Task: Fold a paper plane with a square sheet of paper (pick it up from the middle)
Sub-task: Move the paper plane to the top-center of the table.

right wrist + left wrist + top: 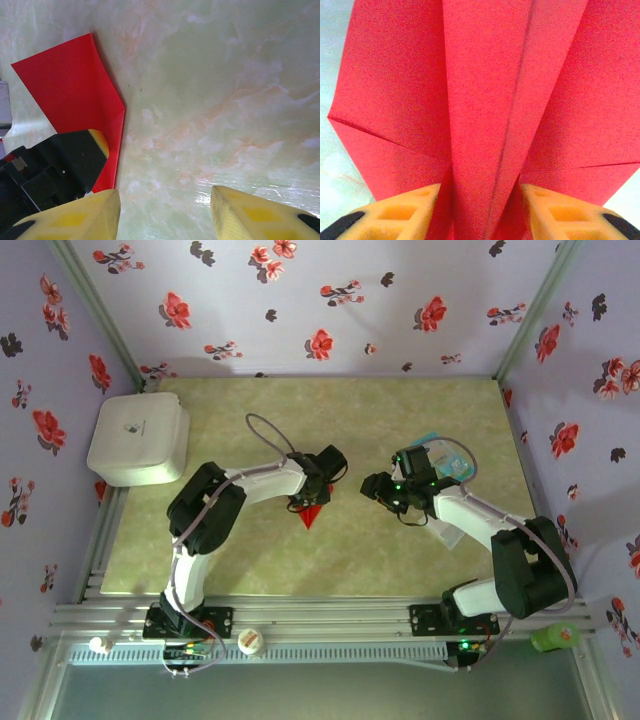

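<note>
The red paper is folded into a pointed paper plane (310,515) lying mid-table, its tip toward the near edge. My left gripper (316,492) hovers right over it. In the left wrist view the plane's raised centre fold (490,100) stands between the yellow fingers (420,205), with thin gaps on both sides and the wings spread out beside it; my left gripper (480,212) is open. My right gripper (165,210) is open over bare table, to the right of the plane (70,80), with nothing between its fingers. One left fingertip (100,142) rests against the red paper.
A white box (138,438) sits at the back left edge. A light-blue-and-white packet (447,456) lies behind the right arm. A white cap (250,641) and a green object (555,637) rest on the front rail. Flowered walls enclose the mat (380,410).
</note>
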Robot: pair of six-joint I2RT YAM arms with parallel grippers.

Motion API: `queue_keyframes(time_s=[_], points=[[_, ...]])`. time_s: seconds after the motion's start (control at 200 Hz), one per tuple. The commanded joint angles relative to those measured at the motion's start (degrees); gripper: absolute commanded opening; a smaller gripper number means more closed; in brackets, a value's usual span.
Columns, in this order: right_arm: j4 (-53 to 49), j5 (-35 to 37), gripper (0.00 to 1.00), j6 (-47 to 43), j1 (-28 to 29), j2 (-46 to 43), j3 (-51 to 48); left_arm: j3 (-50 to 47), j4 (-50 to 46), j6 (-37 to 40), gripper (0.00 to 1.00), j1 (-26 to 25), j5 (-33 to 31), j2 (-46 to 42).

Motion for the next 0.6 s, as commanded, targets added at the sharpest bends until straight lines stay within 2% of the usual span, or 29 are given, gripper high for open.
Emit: queue_keyframes(time_s=[0.0,0.595], points=[[0.86,-0.86,0.51,-1.08,-0.35,0.37,-0.92,0.10,-2.03,-2.68,0.43,-0.55,0.52,3.77],[-0.63,-0.42,0.52,-1.44,-0.39,-0.73,0.05,2.93,-4.11,0.48,0.43,-0.51,-1.94,-2.72]])
